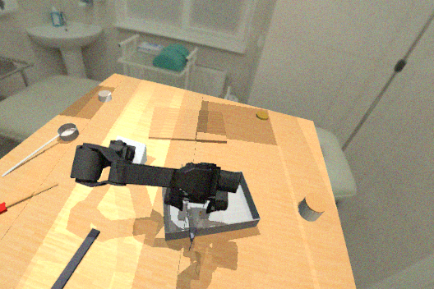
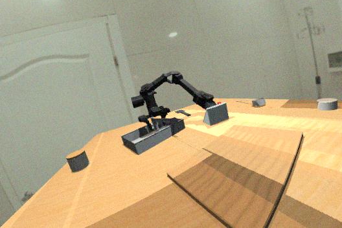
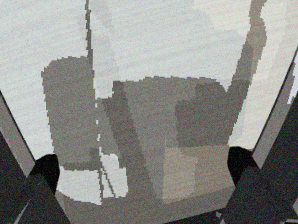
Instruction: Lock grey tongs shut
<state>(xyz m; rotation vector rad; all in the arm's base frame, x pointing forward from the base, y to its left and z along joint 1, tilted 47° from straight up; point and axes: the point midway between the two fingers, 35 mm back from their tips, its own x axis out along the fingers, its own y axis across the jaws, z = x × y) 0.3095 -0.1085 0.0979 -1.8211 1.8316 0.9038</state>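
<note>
The grey roasting tin [image 1: 214, 212] sits at the front middle of the table; it also shows in the exterior view [image 2: 147, 136]. My gripper [image 1: 195, 210] is lowered into the tin's near-left part, fingers pointing down and open. The grey tongs [image 1: 191, 232] lie under it, and only their narrow end shows over the tin's front wall. In the wrist view my dark fingers stand wide at both lower corners, with the tongs' arms [image 3: 87, 3] running up across the pale tin floor between them. The wooden board [image 1: 210, 126] lies behind the tin, apart from it.
A grey cylinder [image 1: 310, 208] stands right of the tin. A ladle [image 1: 67, 131], a white cylinder [image 1: 104, 95] and a red-handled tool [image 1: 2, 207] lie at the left. A dark flat bar [image 1: 76, 259] lies at the front left. A yellow disc [image 1: 262, 115] rests on the table, right of the board.
</note>
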